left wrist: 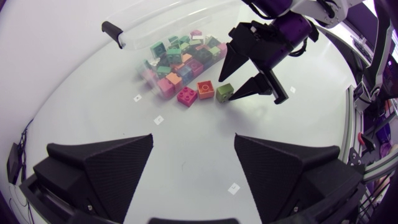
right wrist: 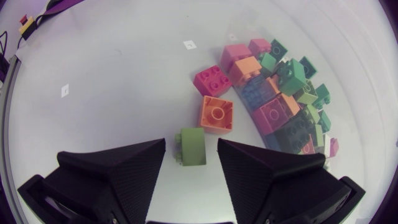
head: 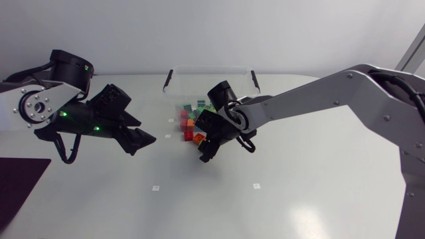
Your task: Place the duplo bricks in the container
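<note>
A green duplo brick [right wrist: 191,147] lies on the white table between the fingers of my right gripper [right wrist: 191,142], with a narrow gap showing on each side, so the gripper is open. The left wrist view shows the same green brick [left wrist: 224,93] at my right gripper's [left wrist: 226,89] tips. Just beyond it lie an orange brick [right wrist: 216,114] and a pink brick [right wrist: 212,80]. Several more bricks [head: 194,114] are piled in the clear container [head: 212,73]. My left gripper [head: 136,137] hangs open to the left of the pile with nothing between its fingers.
The container has black clips at its ends [head: 167,79]. Small white markers [head: 155,188] dot the table. A dark mat [head: 20,186] lies at the front left corner.
</note>
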`<state>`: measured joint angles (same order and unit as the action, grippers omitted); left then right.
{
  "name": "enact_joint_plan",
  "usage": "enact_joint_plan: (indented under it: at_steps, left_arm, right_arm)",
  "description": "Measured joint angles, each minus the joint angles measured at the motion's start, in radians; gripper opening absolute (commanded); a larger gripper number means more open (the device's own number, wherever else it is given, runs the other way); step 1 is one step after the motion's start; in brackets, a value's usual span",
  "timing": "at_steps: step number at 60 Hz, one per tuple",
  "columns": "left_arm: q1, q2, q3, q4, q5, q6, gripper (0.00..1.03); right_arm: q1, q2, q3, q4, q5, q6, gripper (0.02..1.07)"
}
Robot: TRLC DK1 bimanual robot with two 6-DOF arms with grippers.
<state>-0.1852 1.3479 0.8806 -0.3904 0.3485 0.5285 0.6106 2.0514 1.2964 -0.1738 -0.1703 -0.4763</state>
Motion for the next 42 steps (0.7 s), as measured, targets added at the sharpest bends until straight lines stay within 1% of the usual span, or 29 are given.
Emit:
enact_joint_plan:
  at_steps: [4, 9, 14, 16, 29, 36, 42]
  left_arm:
    - [0.0, 0.012, 0.0, 0.0, 0.0, 0.005, 0.91]
    - [0.0, 0.025, 0.0, 0.0, 0.0, 0.011, 0.91]
    - [0.0, 0.036, 0.0, 0.0, 0.0, 0.019, 0.91]
    - [0.0, 0.041, 0.0, 0.0, 0.002, 0.019, 0.91]
    - [-0.011, 0.099, 0.001, 0.018, 0.003, 0.023, 0.91]
    - [-0.05, 0.163, 0.002, 0.045, 0.003, 0.023, 0.91]
    - [-0.087, 0.223, 0.019, 0.064, -0.006, 0.023, 0.91]
  right_arm:
    - [0.007, 0.009, 0.017, -0.031, 0.003, -0.003, 0.45]
    - [0.017, 0.024, 0.04, -0.061, 0.013, -0.003, 0.41]
    - [0.023, 0.037, 0.065, -0.09, 0.016, -0.003, 0.31]
    - [0.024, 0.041, 0.073, -0.095, 0.018, -0.003, 0.25]
    - [0.024, 0.049, 0.095, -0.122, 0.019, -0.003, 0.24]
    - [0.022, 0.008, 0.054, -0.139, 0.018, -0.003, 0.24]
    - [0.014, -0.073, -0.005, -0.146, 0.017, -0.003, 0.24]
